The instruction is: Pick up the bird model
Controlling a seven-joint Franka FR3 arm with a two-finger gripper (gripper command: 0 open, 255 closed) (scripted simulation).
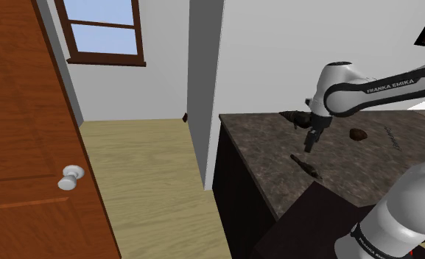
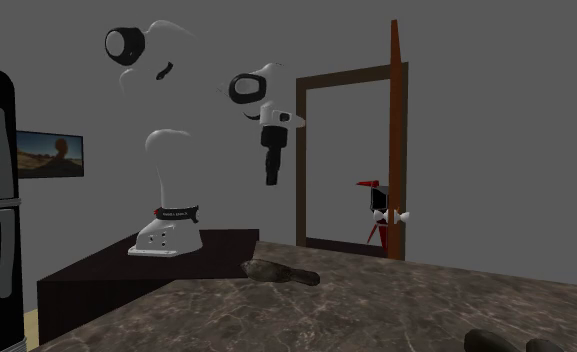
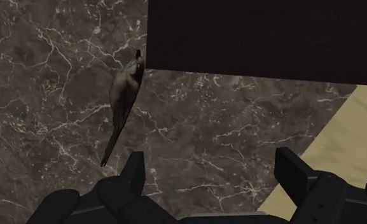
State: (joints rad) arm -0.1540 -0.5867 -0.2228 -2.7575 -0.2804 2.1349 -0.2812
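1. The bird model lies flat on the marbled counter, head just beside the dark stand (tail toward the hand); not lifted.
2. The hand hovers above, fingers spread, gripping nothing, clear of the bird.
3. Judged outstanding: align, descend, close, lift.

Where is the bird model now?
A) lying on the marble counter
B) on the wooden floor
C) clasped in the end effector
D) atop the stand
A: the bird model lies on the marble counter, off to one side of the open end effector, untouched.
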